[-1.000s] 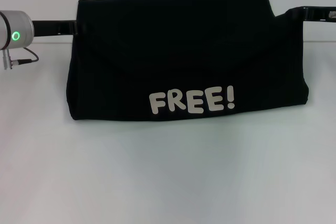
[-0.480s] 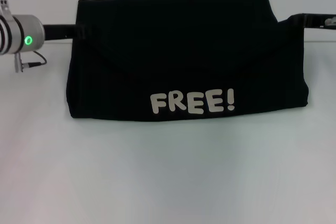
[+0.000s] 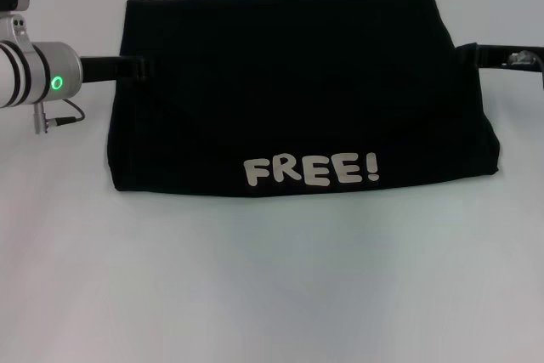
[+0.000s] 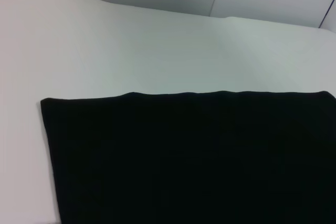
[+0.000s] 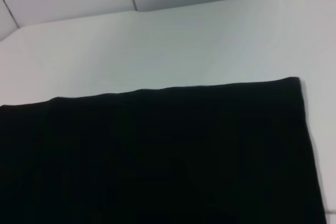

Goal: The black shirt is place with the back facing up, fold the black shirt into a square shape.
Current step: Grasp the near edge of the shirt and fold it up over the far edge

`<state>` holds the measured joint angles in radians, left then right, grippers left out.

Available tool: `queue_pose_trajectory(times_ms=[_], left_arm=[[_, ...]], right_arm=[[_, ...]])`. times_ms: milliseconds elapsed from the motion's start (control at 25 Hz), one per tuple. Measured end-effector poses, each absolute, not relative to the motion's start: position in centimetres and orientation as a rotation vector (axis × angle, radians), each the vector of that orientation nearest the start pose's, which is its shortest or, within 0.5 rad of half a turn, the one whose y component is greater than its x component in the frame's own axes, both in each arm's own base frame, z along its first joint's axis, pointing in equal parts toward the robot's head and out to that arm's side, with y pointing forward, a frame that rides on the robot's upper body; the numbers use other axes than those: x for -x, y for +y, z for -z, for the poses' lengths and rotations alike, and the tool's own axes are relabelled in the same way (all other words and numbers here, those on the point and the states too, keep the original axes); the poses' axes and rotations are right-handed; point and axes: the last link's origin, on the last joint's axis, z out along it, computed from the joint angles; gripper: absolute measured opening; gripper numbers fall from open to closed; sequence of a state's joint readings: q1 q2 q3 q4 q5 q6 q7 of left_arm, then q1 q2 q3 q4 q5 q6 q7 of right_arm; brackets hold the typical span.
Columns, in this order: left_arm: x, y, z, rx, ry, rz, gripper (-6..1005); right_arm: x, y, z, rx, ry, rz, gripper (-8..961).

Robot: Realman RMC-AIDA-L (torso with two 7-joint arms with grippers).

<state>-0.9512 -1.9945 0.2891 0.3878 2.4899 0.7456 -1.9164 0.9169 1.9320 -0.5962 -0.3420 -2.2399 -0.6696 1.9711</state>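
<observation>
Shirt [image 3: 297, 95] lies flat on the white table [image 3: 272, 278], folded into a wide band, "FREE!" lettering [image 3: 312, 170] up along the near edge, far edge straight and tidy. My left gripper [image 3: 136, 67] sits at the shirt's left edge, around mid-height of the band; my right gripper [image 3: 466, 55] sits at the right edge, a bit farther back. Both come in low from the sides, tips right at the cloth or just under its border; I can't tell which. Fingers not visible in any view, so I cannot tell whether either tool is wide or narrow, but both are most likely holding cloth. Left wrist view only shows shirt [image 4: 189, 156] filling the lower part with table [image 4: 157, 51] beyond; right wrist view the same, shirt [image 5: 157, 150] with its far corner showing and table [image 5: 157, 45] behind. My read: the lengthwise folds look done, since the piece is a long rectangle, not yet a square. Step in hand looks like working the two short ends, either gripping or letting go there. Next move, I judge, calls for a firm pinch on one short end, both layers caught, then lifting and carrying it across toward the other end so edges line up. Risk: layers slipping apart, or dragging the whole band across the table.
</observation>
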Motion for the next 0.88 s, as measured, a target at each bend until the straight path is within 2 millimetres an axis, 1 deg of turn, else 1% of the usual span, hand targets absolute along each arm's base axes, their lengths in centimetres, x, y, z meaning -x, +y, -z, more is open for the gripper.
queue_pose_trajectory(times_ms=[240,400,440,640,720,840,880], left_arm=[[25.2,47.8,-2.3,2.047,-1.116,0.339,162],[25.4,48.0,-2.8,2.007,-1.094,0.333,178],[25.4,48.0,-3.1,1.995,-1.089,0.333,215],[25.8,48.2,-4.5,1.941,-1.087,0.348,402],[25.9,48.0,-5.1,1.938,-1.109,0.372,638],[25.2,46.7,-5.9,2.015,-1.140,0.457,701],[24.9,46.1,-6.0,2.059,-1.141,0.491,722]], right_arm=[[-26.4,48.3,-4.2,1.985,1.156,-0.356,198],[-26.2,48.5,-4.7,1.964,1.132,-0.369,203],[-26.1,48.5,-4.9,1.957,1.121,-0.377,204],[-25.8,48.6,-5.9,1.921,1.083,-0.420,409],[-25.6,48.5,-6.4,1.923,1.078,-0.445,505],[-25.2,47.8,-7.0,1.978,1.095,-0.518,650],[-25.1,47.4,-7.3,2.000,1.102,-0.545,672]])
